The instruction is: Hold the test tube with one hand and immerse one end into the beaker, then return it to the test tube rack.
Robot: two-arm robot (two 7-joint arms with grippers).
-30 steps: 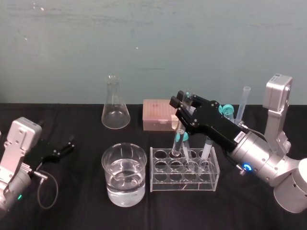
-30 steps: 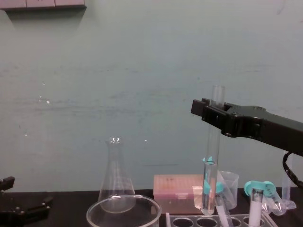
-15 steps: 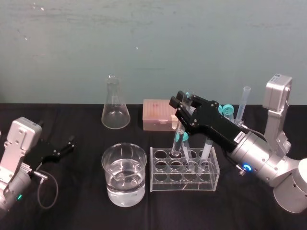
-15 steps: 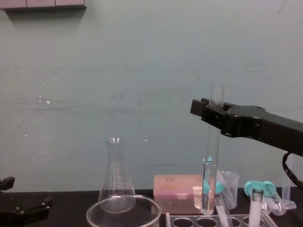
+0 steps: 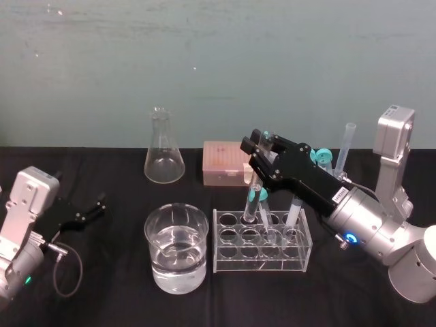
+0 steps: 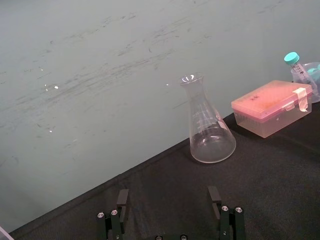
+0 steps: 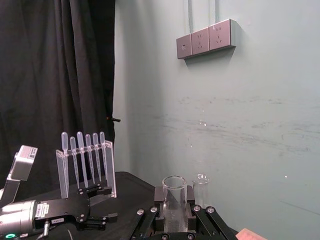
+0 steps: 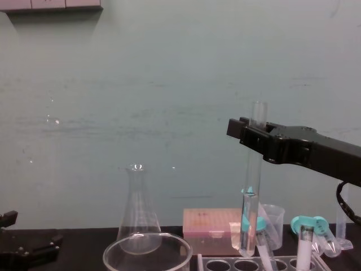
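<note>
Chest view: right gripper [image 8: 251, 133] is clamped on the test tube [image 8: 251, 192], gripping it near the open top. The tube hangs upright. Its round bottom end sits just above the rack's [image 8: 282, 263] top plate, over the second hole from the left. From here I can't tell whether the tip has entered a hole.

Right wrist view: tube [image 7: 174, 200] sits between the two fingers [image 7: 156, 196], which press it from both sides.

Head view: right gripper [image 5: 253, 151] reaches in from the right over the rack [image 5: 225, 266], with the tube [image 5: 253, 199] over the back row. Capped tubes [image 5: 294, 204] stand tilted in the rack's right holes. The beaker [image 5: 176, 248] is just left of the rack, apart from it and part full of clear liquid. The flask [image 5: 163, 157] and pink box [image 5: 223, 163] stand behind, near the wall.

Left gripper [image 5: 95, 204] is parked low at far left, well away from the glassware. In the left wrist view its fingers [image 6: 122, 196] are spread apart with nothing between them.
</note>
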